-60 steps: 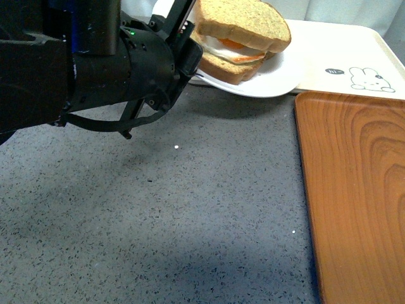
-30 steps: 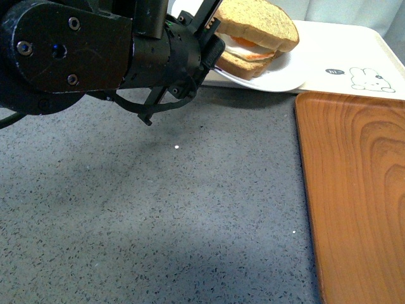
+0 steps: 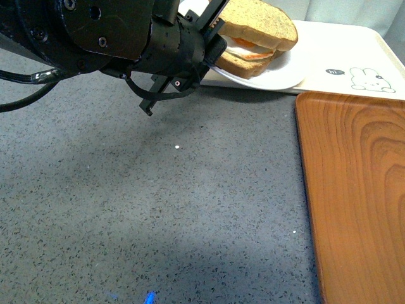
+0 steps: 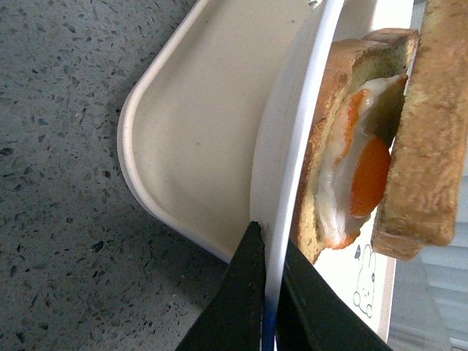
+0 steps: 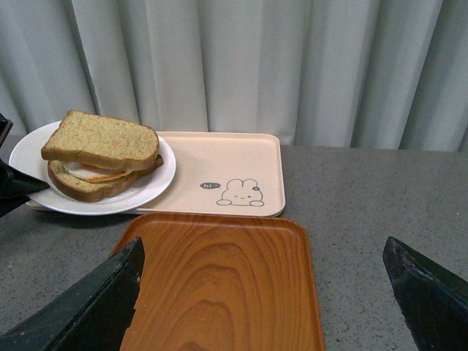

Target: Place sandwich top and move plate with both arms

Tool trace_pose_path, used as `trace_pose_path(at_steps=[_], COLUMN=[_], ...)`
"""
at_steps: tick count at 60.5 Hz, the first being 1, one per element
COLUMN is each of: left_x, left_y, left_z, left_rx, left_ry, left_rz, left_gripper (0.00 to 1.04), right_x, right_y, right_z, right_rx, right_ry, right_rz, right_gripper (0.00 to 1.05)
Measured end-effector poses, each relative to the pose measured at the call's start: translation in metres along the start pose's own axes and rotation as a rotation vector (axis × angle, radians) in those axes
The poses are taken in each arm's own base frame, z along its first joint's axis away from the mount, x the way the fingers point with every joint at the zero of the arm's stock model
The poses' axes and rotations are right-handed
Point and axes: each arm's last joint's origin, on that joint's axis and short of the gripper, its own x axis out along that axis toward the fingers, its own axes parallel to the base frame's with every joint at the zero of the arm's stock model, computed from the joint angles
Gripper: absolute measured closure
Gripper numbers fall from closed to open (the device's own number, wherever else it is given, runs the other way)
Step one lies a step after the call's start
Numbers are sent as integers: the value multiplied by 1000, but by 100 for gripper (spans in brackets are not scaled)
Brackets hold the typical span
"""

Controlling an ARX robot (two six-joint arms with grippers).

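Pinching plate [image 4: 281, 190] rim, left gripper [image 4: 269, 292] sits beside sandwich top [image 4: 428, 139]; right gripper [image 5: 263, 292] wide.

A grey speckled countertop [image 3: 190, 209] carries everything. A wooden tray [image 3: 354, 190] lies on it. A beige rabbit tray [image 5: 227, 172] sits just behind.

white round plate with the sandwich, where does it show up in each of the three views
Front view: the white round plate sits at top centre, its left edge behind the black left gripper.
Left wrist view: seen edge-on as a white rim running up the middle, clamped between the two black fingers at the bottom.
Right wrist view: upper left, overlapping the tray's left end.
Shared landmark: the beige rectangular rabbit tray.
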Motion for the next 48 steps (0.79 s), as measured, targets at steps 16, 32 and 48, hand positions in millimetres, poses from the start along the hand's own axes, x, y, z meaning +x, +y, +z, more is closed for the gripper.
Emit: trace_pose_path(at_steps=[16,32,48], left_x=[7,7,-4], left_y=[-4,1,10], left_z=[2,-3,4], left_rx=[6,64,117], left_ry=[7,27,12], left_rz=[11,46,73], left_gripper=[101,70,27], right_x=[0,0,0], right_y=[0,0,0], right_z=[0,0,0], right_rx=[0,0,0], right_ry=[0,0,0], right_rz=[0,0,0], right_gripper=[9,9,9])
